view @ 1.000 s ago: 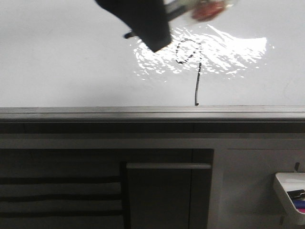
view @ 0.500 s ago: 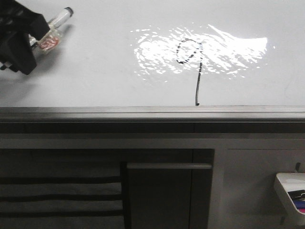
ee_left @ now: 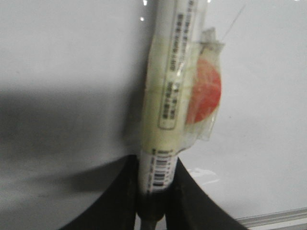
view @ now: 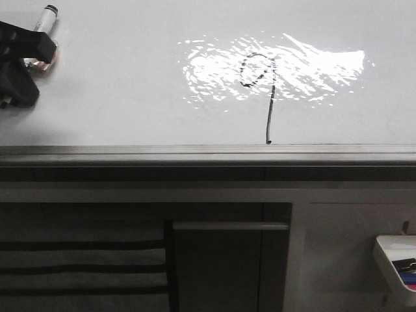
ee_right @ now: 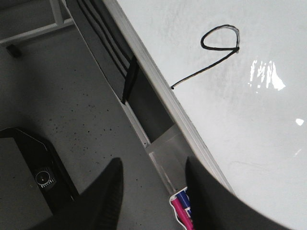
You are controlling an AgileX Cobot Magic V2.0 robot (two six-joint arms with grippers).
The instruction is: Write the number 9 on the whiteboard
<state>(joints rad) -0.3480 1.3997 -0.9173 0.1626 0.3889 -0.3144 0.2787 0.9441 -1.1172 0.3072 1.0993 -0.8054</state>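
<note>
Black fingers of your left gripper (ee_left: 156, 191) are clamped on a whiteboard marker (ee_left: 168, 96), whose barrel carries a taped-on red-orange sticker (ee_left: 206, 91). In the front view that gripper (view: 19, 62) sits at the whiteboard's (view: 117, 84) left edge, well apart from the writing, the marker's black-capped end (view: 50, 10) pointing toward the far edge. Your right gripper (ee_right: 151, 191) hangs past the board's near edge with its jaws apart and nothing between them. Below that edge you have a grey metal edge strip (view: 208, 155), dark grey cabinet panels (view: 227, 260) and a white tray (view: 396, 263) of pens at the right. Open board lies between gripper and glare patch (view: 312, 65). The number 9 (view: 260, 84), a thin black line, has a small oval loop in the glare and a long tail reaching the near edge.
</note>
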